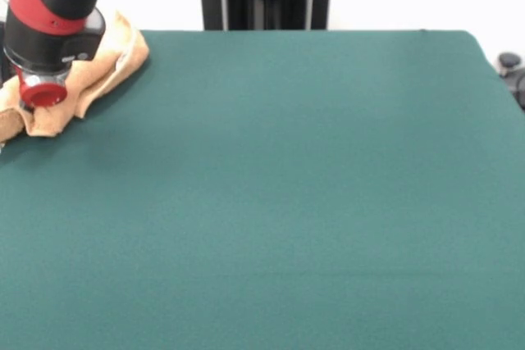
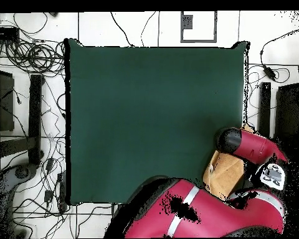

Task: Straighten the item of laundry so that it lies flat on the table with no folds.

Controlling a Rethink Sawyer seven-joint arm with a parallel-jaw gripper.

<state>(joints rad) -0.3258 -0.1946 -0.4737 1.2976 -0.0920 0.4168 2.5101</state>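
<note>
White floor strewn with cables and black stands around a broad desk point(image 1: 312, 202) in dark green cloth, bare across nearly its whole top. Far left in the front view: red and black arm point(image 1: 53, 6) reaching down over the desk's corner, ending in a black collar with a red round end, the tool point(image 1: 41, 92) itself. Fingers not made out in either view, so whether spread or closed, or gripping anything, cannot be told. Directly beneath and around the tool: the towel point(image 1: 107, 63), tan-orange terry, bunched into a rumpled heap with thick folds rolled at its edges, part of it hidden behind the arm. Right of the tool: one lobe of cloth pushed out along the desk's back edge. Below the tool: a creased flap hanging toward the desk's side edge. Further right: only open green cloth, then a dark knob off the desk's far side.

From overhead, same story: towel point(image 2: 225, 174) crumpled at the desk point(image 2: 152, 112) corner, wedged under the arm point(image 2: 251, 146), apparently overlapping the edge rather than lying well inside.

Judged on progress: barely begun. No layer spread, no corner pulled out, no flat area visible. Left to do, likely: draw the heap inward onto open cloth away from the edge, find a hem or corner, then pull folds apart until single-layered and smooth.
</note>
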